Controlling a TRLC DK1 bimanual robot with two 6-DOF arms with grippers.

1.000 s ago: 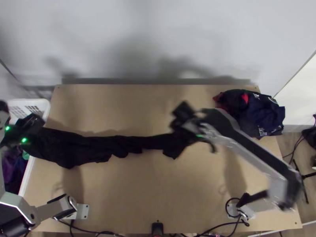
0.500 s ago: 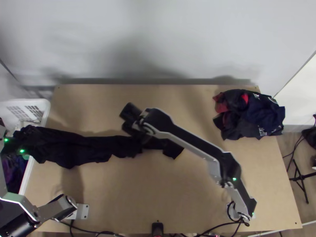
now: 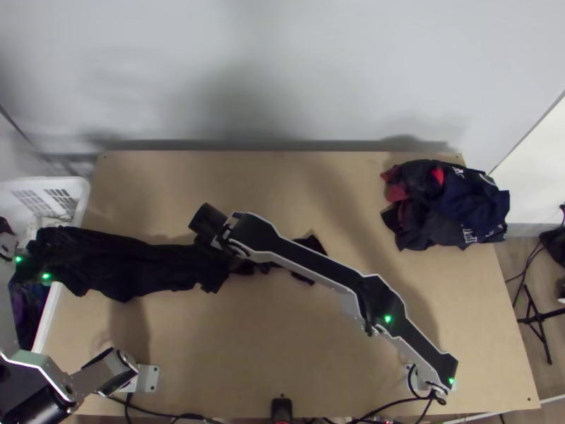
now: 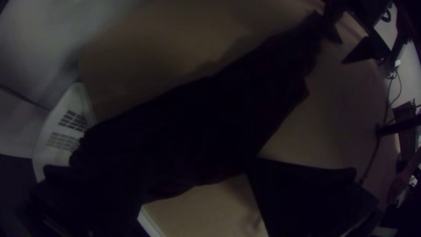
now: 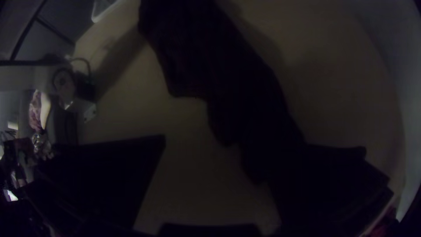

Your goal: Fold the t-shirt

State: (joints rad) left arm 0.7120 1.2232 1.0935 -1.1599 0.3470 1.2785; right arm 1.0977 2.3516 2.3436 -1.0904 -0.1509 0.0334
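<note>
Right gripper (image 5: 232, 153): set wide, its fingers well apart over the t-shirt; nothing appears pinched. The stance probably allows for a gathered, uneven bundle.
Left gripper (image 3: 32, 268): also set wide, above the t-shirt's basket-side end. With its partner farther along the cloth, the pair seems placed to control two parts of one length.
T-shirt (image 3: 141, 268): directly beneath the right gripper and reaching back to the left gripper; a long, dark, bunched strip, not a flat panel. Sleeves and hem cannot be told apart, so spreading would presumably come before any neat fold.
Right arm (image 3: 318, 272): slants from its base to the right gripper, crossing above the strip's other end; this lets it work well over toward the left arm's side.
Counter (image 3: 282, 332): under both the strip and the right gripper, with bare wood on either side, presumably room for opening the cloth.
White basket (image 3: 85, 191): just beside the left gripper, holding other fabric; likely the supply. The shirt's nearby end could snag on its rim.
Garment pile (image 3: 452, 205): well apart from the right gripper, toward the far corner on the right arm's side; perhaps parked there to spare the working area.
</note>
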